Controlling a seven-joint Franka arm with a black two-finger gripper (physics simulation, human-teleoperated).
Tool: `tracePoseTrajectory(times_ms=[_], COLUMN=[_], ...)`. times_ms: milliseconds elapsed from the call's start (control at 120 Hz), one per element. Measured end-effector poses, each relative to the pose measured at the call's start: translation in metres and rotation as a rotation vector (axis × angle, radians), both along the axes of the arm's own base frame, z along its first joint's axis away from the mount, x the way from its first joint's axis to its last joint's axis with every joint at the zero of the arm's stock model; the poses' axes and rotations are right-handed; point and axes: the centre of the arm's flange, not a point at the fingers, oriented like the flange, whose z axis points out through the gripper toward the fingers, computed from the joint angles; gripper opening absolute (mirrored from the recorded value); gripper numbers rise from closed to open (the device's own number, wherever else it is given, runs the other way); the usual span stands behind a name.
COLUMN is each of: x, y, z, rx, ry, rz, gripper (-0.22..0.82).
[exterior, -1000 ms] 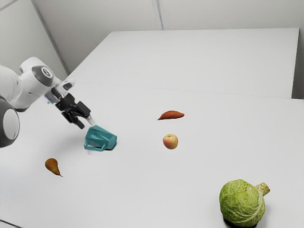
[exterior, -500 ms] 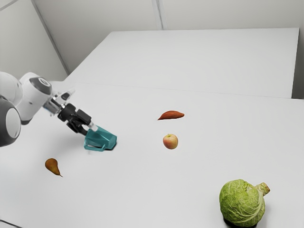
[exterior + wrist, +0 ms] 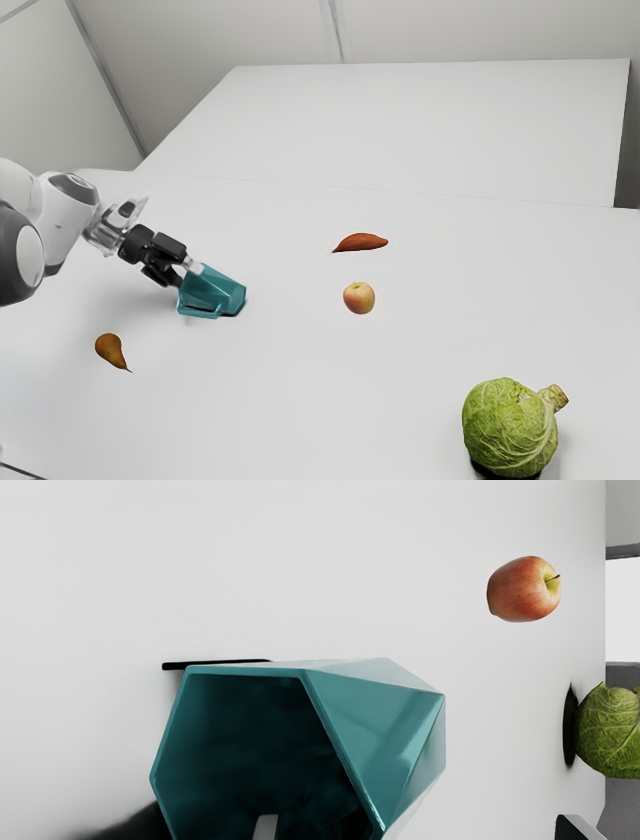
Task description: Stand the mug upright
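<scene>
Reaches from the exterior view's left with gripper (image 3: 186, 275) spread wide, one finger (image 3: 265, 828) inside and one outside the teal mug (image 3: 212, 291), lying on its side with mouth toward the gripper. Close gently and squarely on its wall, raise a little, then turn slowly base-down, well short of the apple (image 3: 359, 298) farther right.

Side camera looks down, wrist camera closer; both see the mug (image 3: 380, 720).
</scene>
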Motion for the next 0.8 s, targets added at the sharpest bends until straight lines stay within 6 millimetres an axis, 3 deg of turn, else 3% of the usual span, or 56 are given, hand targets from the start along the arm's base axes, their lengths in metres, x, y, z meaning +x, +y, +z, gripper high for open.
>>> tracePoseTrajectory(times_ms=[267,667,800], x=[0.001,-0.002,-0.003], y=[-0.004,-0.005,-0.006], z=[-0.004,-0.009,-0.010], rx=[-0.033,-0.046,-0.053], ry=[-0.014,-0.019,-0.023], rz=[0.003,0.003,0.012], gripper=[0.48,0.01,-0.06])
